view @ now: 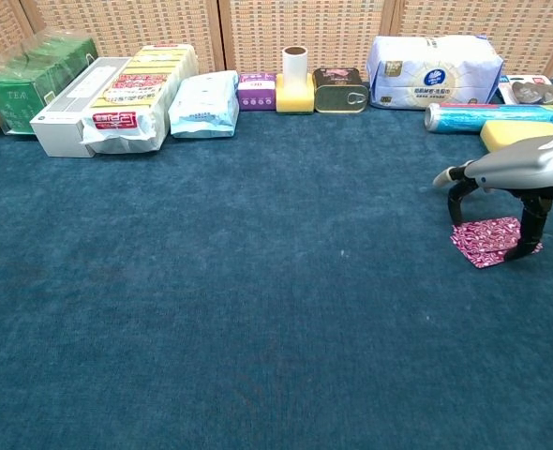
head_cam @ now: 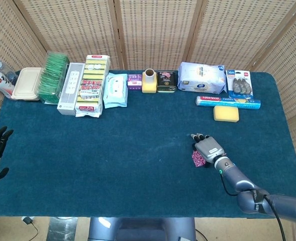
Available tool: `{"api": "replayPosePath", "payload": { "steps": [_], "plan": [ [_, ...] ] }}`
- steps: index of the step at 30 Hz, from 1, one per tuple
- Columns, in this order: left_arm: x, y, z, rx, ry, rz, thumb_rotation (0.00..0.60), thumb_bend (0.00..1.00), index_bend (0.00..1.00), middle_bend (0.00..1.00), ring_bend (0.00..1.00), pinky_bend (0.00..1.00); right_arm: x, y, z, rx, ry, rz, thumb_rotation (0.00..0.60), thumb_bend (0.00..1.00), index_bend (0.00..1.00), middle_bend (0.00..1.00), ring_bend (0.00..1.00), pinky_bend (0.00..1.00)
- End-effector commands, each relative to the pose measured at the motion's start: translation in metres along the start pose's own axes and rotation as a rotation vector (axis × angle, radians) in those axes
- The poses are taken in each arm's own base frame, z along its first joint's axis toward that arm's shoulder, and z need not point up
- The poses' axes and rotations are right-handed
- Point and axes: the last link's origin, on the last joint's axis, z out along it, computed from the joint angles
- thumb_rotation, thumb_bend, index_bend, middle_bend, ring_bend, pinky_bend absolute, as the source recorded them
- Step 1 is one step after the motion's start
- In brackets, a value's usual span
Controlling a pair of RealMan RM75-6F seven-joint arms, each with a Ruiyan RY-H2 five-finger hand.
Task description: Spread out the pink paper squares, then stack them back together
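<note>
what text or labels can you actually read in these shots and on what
"TEA": on the green box, far left of the chest view.
All other print, on the yellow-red sponge pack, purple box, dark tin, white tissue pack and blue roll, is too small or blurred.

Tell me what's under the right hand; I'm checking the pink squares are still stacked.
Under the right hand lies the pink paper, on the blue table cover. It looks like one pile; the hand covers part, so the sheets can't be counted.

Along your bench's (head_cam: 113, 165) far edge: tea boxes (head_cam: 52, 78), wipes (head_cam: 115, 90), tin (head_cam: 166, 82), yellow sponge (head_cam: 226, 113).
</note>
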Motion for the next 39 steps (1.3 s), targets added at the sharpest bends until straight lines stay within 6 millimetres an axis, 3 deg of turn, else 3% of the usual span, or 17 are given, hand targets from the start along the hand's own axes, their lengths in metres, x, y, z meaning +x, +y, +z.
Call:
{"api": "replayPosePath", "payload": {
  "steps": [1, 8, 22, 34, 39],
  "plan": [
    [0.000, 0.000, 0.000, 0.000, 0.000, 0.001, 0.600, 0.09, 0.00, 0.00, 0.00, 0.08, 0.000, -0.001, -0.002, 0.003, 0.002, -0.004, 0.600, 0.24, 0.32, 0.02, 0.03, 0.18],
    [-0.001, 0.001, 0.000, 0.000, -0.001, 0.001, 0.600, 0.08, 0.00, 0.00, 0.00, 0.08, 0.004, -0.004, -0.006, 0.012, 0.018, -0.007, 0.600, 0.24, 0.32, 0.02, 0.03, 0.18],
    [0.000, -0.001, 0.000, 0.001, 0.001, -0.002, 0.600, 0.09, 0.00, 0.00, 0.00, 0.08, 0.002, 0.002, 0.006, -0.034, -0.010, -0.012, 0.600, 0.24, 0.29, 0.01, 0.03, 0.17],
    [0.000, 0.000, -0.001, -0.002, -0.001, -0.001, 0.600, 0.09, 0.00, 0.00, 0.00, 0.08, 0.002, -0.003, -0.003, -0.017, -0.007, -0.024, 0.600, 0.24, 0.34, 0.01, 0.03, 0.17],
    [0.000, 0.000, 0.000, -0.001, 0.000, -0.001, 0.600, 0.09, 0.00, 0.00, 0.00, 0.08, 0.007, -0.005, -0.008, -0.008, 0.014, -0.007, 0.600, 0.24, 0.29, 0.01, 0.02, 0.17]
  ]
}}
